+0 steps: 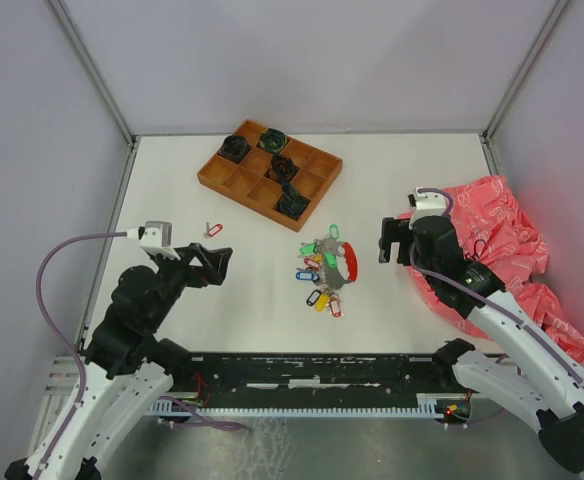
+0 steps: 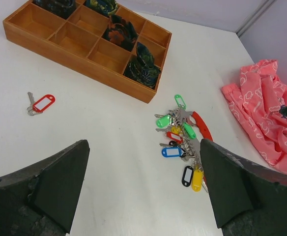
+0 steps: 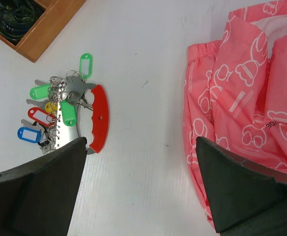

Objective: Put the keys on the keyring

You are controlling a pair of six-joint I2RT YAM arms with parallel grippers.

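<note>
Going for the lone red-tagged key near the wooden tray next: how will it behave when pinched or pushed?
The red-tagged key lies flat on the table, so a nudge probably slides it, not rolls it. Tag and metal blade look ring-joined, so one likely dangles when the other is lifted. Small and thin: probably light, awkward to pinch.

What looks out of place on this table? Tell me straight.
One red-tagged key lies alone near the wooden tray, well apart from the other keys bunched at the red keyring. A crumpled pink cloth lies to their right.
</note>
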